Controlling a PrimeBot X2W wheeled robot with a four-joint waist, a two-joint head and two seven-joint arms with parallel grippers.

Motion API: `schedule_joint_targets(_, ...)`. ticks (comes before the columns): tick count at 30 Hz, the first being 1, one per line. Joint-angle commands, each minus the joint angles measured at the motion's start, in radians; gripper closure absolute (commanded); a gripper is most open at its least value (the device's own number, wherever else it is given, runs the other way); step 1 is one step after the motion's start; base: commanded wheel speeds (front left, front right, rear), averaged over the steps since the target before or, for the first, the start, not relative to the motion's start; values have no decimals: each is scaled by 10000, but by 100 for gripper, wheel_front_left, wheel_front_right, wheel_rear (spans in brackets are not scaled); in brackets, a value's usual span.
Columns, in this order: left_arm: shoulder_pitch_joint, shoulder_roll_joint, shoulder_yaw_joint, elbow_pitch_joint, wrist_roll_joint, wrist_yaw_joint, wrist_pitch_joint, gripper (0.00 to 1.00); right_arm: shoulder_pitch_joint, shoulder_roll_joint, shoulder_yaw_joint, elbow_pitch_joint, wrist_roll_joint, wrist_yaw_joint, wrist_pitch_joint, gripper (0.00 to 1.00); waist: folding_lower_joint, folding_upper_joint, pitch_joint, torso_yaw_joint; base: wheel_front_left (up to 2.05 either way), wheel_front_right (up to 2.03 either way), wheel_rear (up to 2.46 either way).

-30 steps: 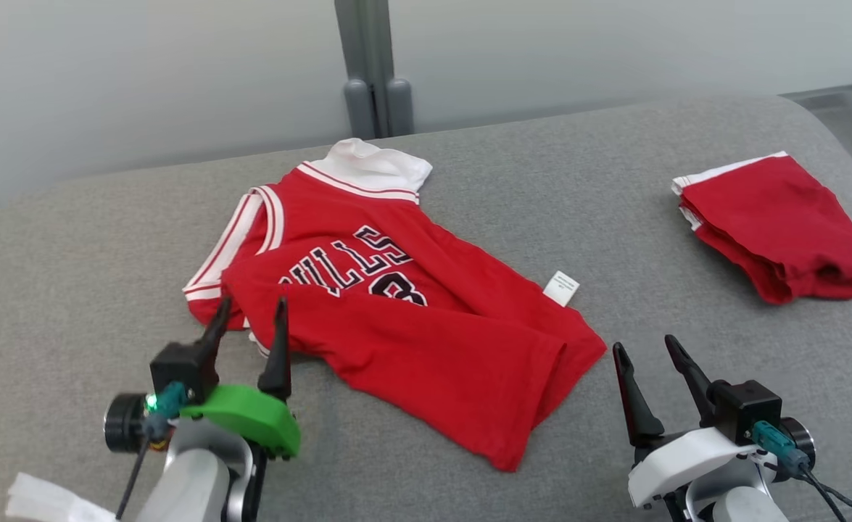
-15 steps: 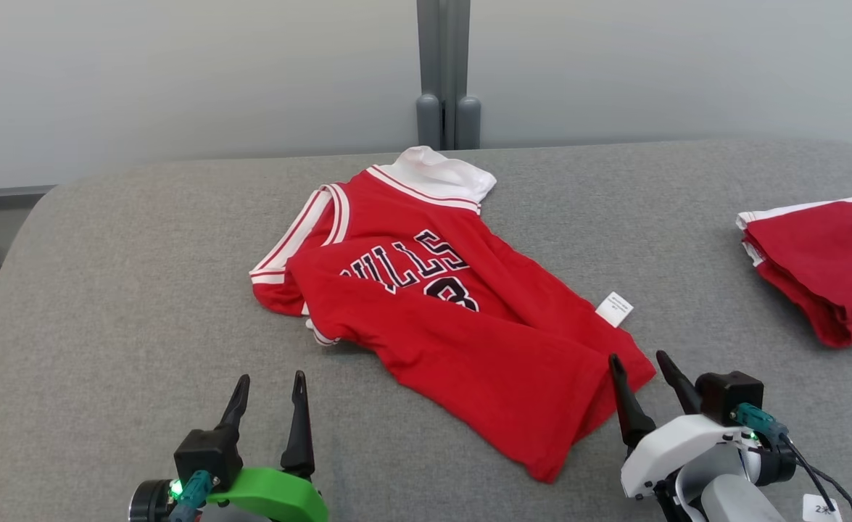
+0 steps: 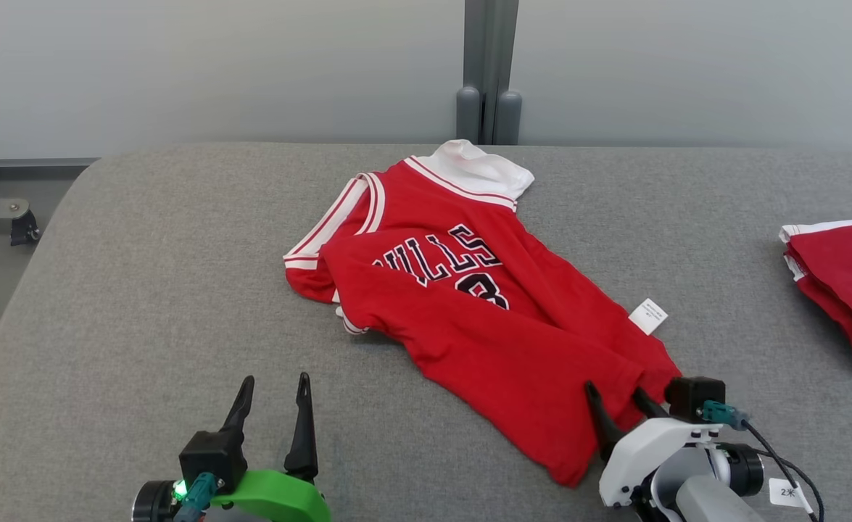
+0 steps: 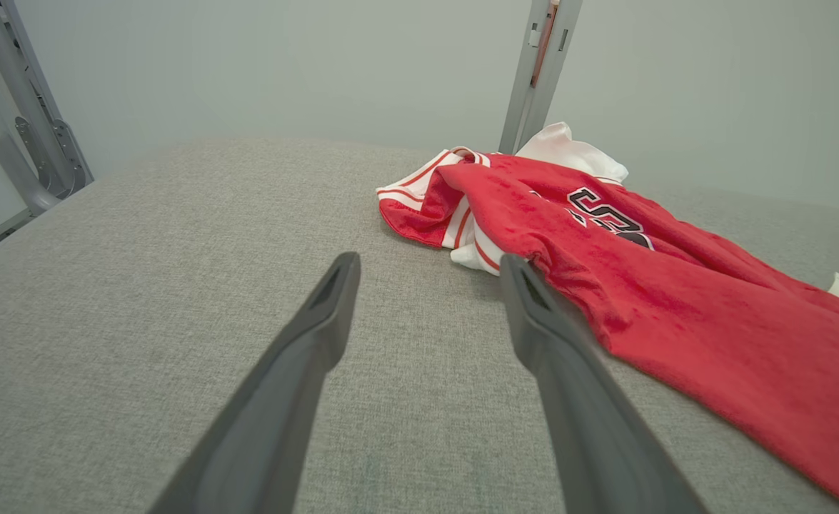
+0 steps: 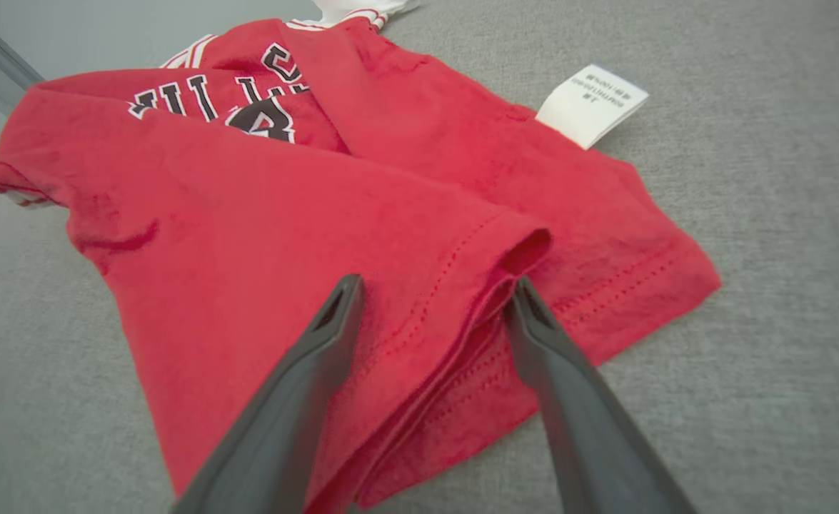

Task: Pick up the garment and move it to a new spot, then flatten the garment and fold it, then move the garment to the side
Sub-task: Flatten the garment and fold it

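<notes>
Right gripper, lower right of head view: two dark fingers spread apart, gripping nothing, tips at doubled lower hem of red fabric basketball jersey with white trim and black lettering; in wrist view, one finger either side of hem fold

Jersey rumpled, lying diagonally from upper centre toward lower right on grey fabric-covered table

Small white care label at jersey's right edge

Left gripper, lower left: fingers wide, empty, over bare cloth, apart from jersey

Folded red garment with white band at right edge, well apart
</notes>
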State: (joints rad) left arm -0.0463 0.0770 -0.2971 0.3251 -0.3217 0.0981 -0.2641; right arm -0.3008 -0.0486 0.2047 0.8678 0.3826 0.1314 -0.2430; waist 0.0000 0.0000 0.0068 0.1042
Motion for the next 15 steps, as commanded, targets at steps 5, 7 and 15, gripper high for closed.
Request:
schedule_joint_targets(5,219,-43,85,-18,96,-39,-1,0,-298,-25,714,-353,140,-16,-208,100,0,0,-57,-28,0,0,0)
schedule_joint_targets(7,229,-58,100,-24,122,-60,-1,0,-315,-34,1011,-746,43,-16,-218,100,0,0,-77,-60,0,0,0)
schedule_joint_targets(15,249,-119,101,-55,162,-80,-1,0,469,-37,3087,-2804,171,-14,-223,100,0,0,-119,-139,0,0,0)
